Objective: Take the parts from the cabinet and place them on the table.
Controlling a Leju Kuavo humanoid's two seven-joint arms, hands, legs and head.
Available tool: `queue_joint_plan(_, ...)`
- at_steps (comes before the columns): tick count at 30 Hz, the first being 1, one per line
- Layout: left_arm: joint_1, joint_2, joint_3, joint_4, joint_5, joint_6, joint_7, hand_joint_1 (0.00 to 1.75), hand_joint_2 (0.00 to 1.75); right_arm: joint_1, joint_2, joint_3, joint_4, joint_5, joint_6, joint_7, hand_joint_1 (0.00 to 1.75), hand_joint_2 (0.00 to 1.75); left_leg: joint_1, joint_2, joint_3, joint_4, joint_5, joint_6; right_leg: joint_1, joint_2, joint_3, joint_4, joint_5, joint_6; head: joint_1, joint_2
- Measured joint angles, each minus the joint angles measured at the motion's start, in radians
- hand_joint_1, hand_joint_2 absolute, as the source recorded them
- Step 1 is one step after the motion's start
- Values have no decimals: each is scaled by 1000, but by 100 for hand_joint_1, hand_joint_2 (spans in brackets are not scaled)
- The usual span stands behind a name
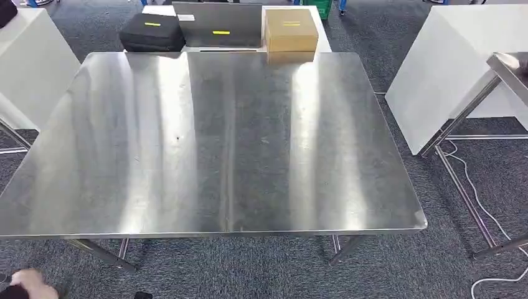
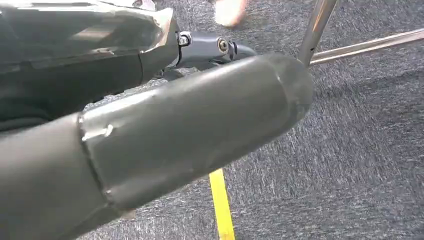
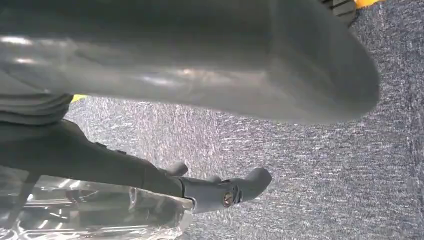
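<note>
The steel table (image 1: 218,143) stands in front of me in the head view, its top bare. My left hand (image 2: 165,125) hangs low beside a table leg (image 2: 314,31), over carpet. Between its thick thumb and dark fingers (image 2: 210,47) it holds nothing. My right hand (image 3: 165,90) also hangs over carpet. Its dark fingers (image 3: 220,192) hold nothing.
Beyond the table's far edge lie a black case (image 1: 152,32), a grey panel (image 1: 218,25) and a tan box (image 1: 291,29). White blocks flank the table, with another steel table (image 1: 510,65) at right. A cable (image 1: 485,205) trails on the carpet. A person's blurred hand (image 1: 25,285) shows low left. Yellow floor tape (image 2: 222,210).
</note>
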Motion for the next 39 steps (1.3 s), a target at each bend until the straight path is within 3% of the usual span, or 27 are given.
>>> queue_joint_plan(5, 0, 0, 0, 0, 3, 0, -2, 0, 0, 0, 0, 0, 0, 0, 0, 0, 0, 0, -5, 0, 1, 2, -1, 10, -4, 0, 5, -5, 4, 13, -1, 0)
queue_joint_plan(6, 0, 0, 0, 0, 3, 0, -3, 0, 0, -1, 0, 0, 0, 0, -1, 0, 0, 0, 6, 1, 6, -10, 7, 20, -3, 0, 7, -1, -1, 16, 0, 0)
queue_joint_plan(7, 0, -3, 0, 0, 3, 1, -4, 0, 0, -1, -2, 0, 0, 0, -1, 0, 0, 0, 9, 5, 9, -13, 10, 23, -5, -1, 1, 22, -14, 13, 0, 0)
queue_joint_plan(8, 0, -2, 1, 0, 3, 2, -5, 0, 0, -1, -2, 0, 0, 0, -1, 0, 0, 0, 13, 6, 8, -14, 11, 27, -4, -1, -28, 86, -51, 5, 4, 0)
queue_joint_plan(10, 0, -2, 1, 0, 3, 2, -5, 0, 0, 0, -3, 0, 0, 0, -1, 0, 0, 0, 13, 11, 7, -13, 11, 26, -3, -1, -114, 259, -126, -2, 4, 0)
queue_joint_plan(11, 0, -2, 1, 0, 3, 2, -6, 0, 0, 0, -3, 0, 0, 0, -1, 0, 0, 0, 13, 11, 6, -13, 11, 26, -1, -1, -140, 313, -140, 0, 5, 0)
queue_joint_plan(12, 1, -3, 2, 0, 3, 2, -6, 0, 0, 3, -4, 0, 0, -1, -2, 0, 0, 0, 13, 10, 5, -13, 12, 25, -1, -1, -149, 333, -139, 6, 4, 0)
queue_joint_plan(14, 1, -5, 2, 0, 3, 2, -6, 0, 0, 3, -6, 0, 0, -3, -3, 0, 0, 0, 15, 10, 6, -12, 14, 20, -2, -1, -97, 231, -90, 21, 5, 0)
queue_joint_plan(16, 0, -7, 2, 0, 3, 2, -8, 0, 0, 0, -8, 0, 0, -4, -3, 0, 0, 0, 16, 9, 6, -10, 16, 8, -8, -1, 8, 30, -25, 32, 6, 0)
queue_joint_plan(17, 1, -6, 3, 0, 3, 2, -8, 0, 0, -3, -7, 0, 0, -5, -3, 0, 0, 0, 9, 9, 6, -6, 13, -4, 3, -1, 1, 20, -16, 20, 6, 0)
queue_joint_plan(18, -1, -6, 3, 0, 2, 2, -10, 0, 0, -3, -6, 0, 0, -6, -4, 0, 0, 0, 10, 9, 6, -7, 12, -14, 4, -1, -2, 20, -10, -3, 0, 0)
queue_joint_plan(20, -1, -7, 3, 0, 1, 2, -10, 0, 0, -1, -7, 0, 0, -6, -5, 0, 0, 0, 17, 10, 8, -13, 18, -28, 13, -1, -4, 22, -7, -21, 2, 0)
queue_joint_plan(21, -1, -6, 3, 0, 1, 2, -10, 0, 0, -1, -7, 0, 0, -8, -5, 0, 0, 0, 20, 10, 6, -12, 19, -34, 9, -2, -4, 18, 0, -31, 3, 0)
queue_joint_plan(22, 0, -6, 4, 0, 1, 3, -10, 0, 0, -2, -7, 0, 0, -8, -5, 0, 0, 0, 25, 10, -1, 5, 2, -39, -1, -3, 5, 16, 7, -42, 1, 0)
queue_joint_plan(23, 0, -7, 4, 0, 1, 3, -10, 0, 0, -3, -6, 1, 0, -8, -5, 0, 0, 0, 25, 14, -16, 41, -34, -40, 0, -3, 1, 17, 10, -49, -1, 0)
queue_joint_plan(24, 0, -8, 4, 0, 1, 2, -10, 0, 0, -1, -6, 2, 0, -8, -5, 0, 0, 0, 26, 15, -48, 121, -89, -45, 3, -4, -3, 17, 13, -53, -2, 0)
queue_joint_plan(26, 1, -7, 5, 0, -2, 2, -11, 0, 0, 2, -6, 1, 0, -10, -5, 0, 0, 0, 26, 15, -116, 286, -161, -51, 9, -7, -10, 18, 15, -57, -2, 0)
queue_joint_plan(27, 2, -7, 5, 0, -3, 2, -10, 0, 0, 3, -6, 1, 0, -10, -5, 0, 0, 0, 26, 15, -123, 312, -164, -50, 11, -8, -12, 20, 20, -58, -2, 0)
queue_joint_plan(28, 3, -7, 5, 0, -3, 2, -10, 0, 0, 3, -6, 1, 0, -11, -5, 0, 0, 0, 26, 16, -109, 292, -146, -49, 13, -7, -13, 20, 19, -58, -2, 0)
queue_joint_plan(29, 2, -7, 5, 0, -5, 2, -10, 0, 0, 3, -6, 1, 0, -13, -5, -1, 0, 0, 26, 16, -70, 228, -110, -45, 14, -7, -12, 21, 19, -58, -2, 0)
queue_joint_plan(31, -2, -6, 5, 0, -6, 2, -9, 0, 0, 2, -6, 2, 0, -13, -5, -3, 0, 0, 25, 16, 39, 38, -36, -31, 16, -6, -9, 22, 19, -57, -2, 0)
queue_joint_plan(32, -6, -5, 6, 0, -6, 2, -9, 0, 0, 1, -4, 2, 0, -12, -5, -3, 0, 0, 20, 15, 57, -1, -42, -25, 27, -7, -11, 25, 19, -55, -1, 0)
queue_joint_plan(35, -6, -5, 6, 0, -6, 2, -10, 0, 0, -1, -5, 2, 0, -12, -6, -3, 0, 0, 12, 15, 47, 2, -29, -13, 27, -7, -20, 23, 29, -40, 0, 0)
queue_joint_plan(37, -7, -8, 7, 0, -6, 2, -10, 0, 0, 1, -8, 2, 0, -12, -6, -4, 0, 0, 23, 19, 45, -19, -9, 8, 34, -6, -26, 27, 27, -28, 0, 0)
queue_joint_plan(38, -9, -8, 7, 0, -6, 2, -10, 0, 0, 1, -10, 2, 0, -12, -7, -5, 0, 0, 19, 21, 38, -24, 0, 15, 29, -5, -45, 63, -10, -33, 0, 0)
queue_joint_plan(39, -11, -7, 8, 0, -6, 2, -10, 0, 0, 1, -10, 3, 0, -11, -7, -6, 0, 0, 19, 22, 28, -24, 6, 24, 25, -4, -75, 135, -60, -39, 8, 0)
